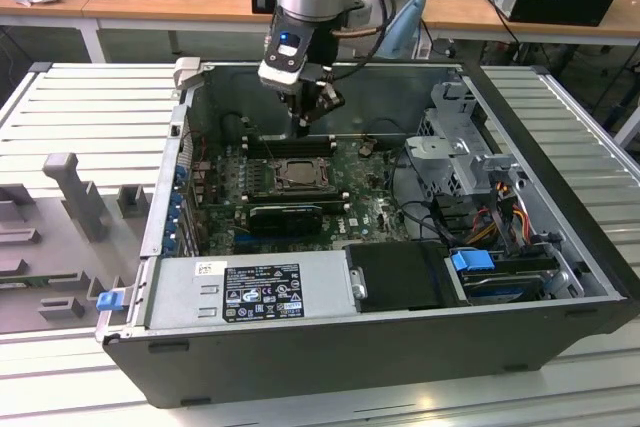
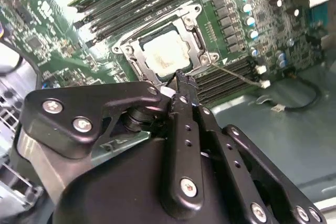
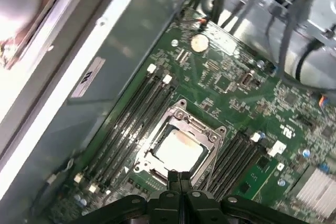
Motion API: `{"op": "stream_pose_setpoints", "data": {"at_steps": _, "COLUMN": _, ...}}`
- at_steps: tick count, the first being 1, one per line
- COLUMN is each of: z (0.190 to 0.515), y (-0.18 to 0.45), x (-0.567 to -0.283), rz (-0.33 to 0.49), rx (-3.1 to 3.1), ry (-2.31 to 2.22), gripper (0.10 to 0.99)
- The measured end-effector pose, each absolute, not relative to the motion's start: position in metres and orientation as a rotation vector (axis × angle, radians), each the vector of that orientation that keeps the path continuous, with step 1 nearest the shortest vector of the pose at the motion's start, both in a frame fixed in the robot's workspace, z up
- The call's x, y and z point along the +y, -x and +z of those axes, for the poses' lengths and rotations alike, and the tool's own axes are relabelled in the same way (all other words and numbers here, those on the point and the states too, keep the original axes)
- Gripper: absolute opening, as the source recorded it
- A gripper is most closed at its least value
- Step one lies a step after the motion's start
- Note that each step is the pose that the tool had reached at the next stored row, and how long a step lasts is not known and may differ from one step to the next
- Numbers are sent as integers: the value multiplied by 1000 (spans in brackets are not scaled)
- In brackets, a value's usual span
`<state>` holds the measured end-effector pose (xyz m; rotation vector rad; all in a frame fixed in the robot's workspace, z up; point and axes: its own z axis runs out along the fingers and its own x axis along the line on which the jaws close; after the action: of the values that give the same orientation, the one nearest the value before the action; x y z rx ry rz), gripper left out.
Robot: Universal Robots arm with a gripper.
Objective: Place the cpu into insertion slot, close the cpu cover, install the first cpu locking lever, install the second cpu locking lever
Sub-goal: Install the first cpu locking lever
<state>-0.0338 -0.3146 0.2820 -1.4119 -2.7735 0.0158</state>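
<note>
First wrist view puts the gripper, fingers pressed together on nothing, just over one edge of the insertion slot. The cpu sits seated straight beyond its tips, with the cpu cover apparently folded flat around it.

I see ribbed pale metal worktop, slats running across it. Open dark computer case lies on its side at worktop middle, open face up. Grey upright fixture stands toward worktop edge on the exterior view's left, apart from case. Low grey jig blocks lie flat around it, toward near corner on that side.
</note>
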Motion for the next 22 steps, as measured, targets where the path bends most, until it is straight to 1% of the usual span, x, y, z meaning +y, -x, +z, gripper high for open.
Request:
{"op": "stream_pose_setpoints", "data": {"at_steps": 7, "z": 282, "y": 34, "x": -315, "rz": 22, "rx": -2951, "ry": 993, "gripper": 106}}
{"op": "stream_pose_setpoints", "data": {"at_steps": 13, "z": 280, "y": 41, "x": -315, "rz": 12, "rx": -2995, "ry": 901, "gripper": 106}}
{"op": "stream_pose_setpoints", "data": {"at_steps": 22, "z": 277, "y": 41, "x": -315, "rz": 14, "rx": -3085, "ry": 521, "gripper": 106}}
